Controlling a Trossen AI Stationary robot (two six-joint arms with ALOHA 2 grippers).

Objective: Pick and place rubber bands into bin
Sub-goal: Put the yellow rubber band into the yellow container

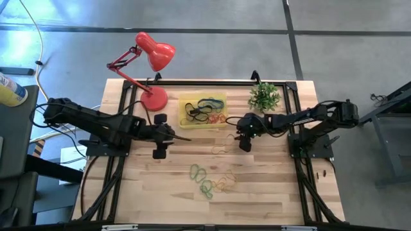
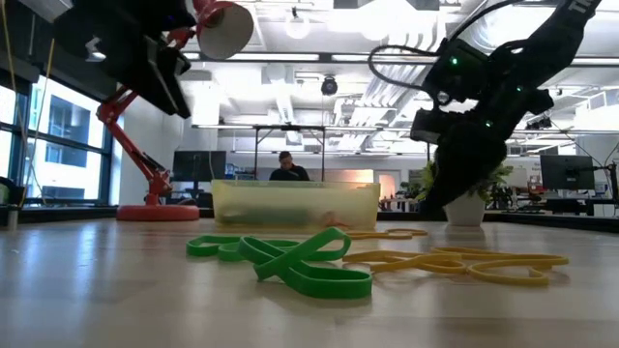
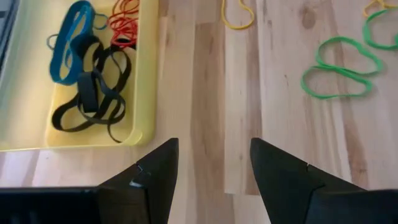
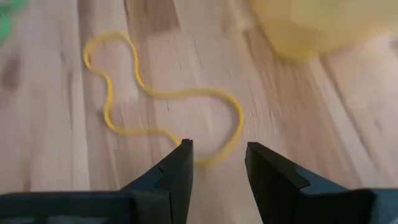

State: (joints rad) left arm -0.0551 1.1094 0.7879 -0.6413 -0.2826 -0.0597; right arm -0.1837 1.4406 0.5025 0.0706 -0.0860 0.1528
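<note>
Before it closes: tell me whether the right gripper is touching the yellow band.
Cannot tell. In the right wrist view the open right gripper straddles the yellow band, hiding any gap.

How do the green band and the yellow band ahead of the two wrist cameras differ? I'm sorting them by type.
The green rubber band is thicker and folded into a heart-like shape; the yellow rubber band is thinner and sprawls in a long wavy loop. The green one lies well ahead of the left gripper; the yellow one reaches the right gripper. Both lie flat on the table, outside the bin.
</note>
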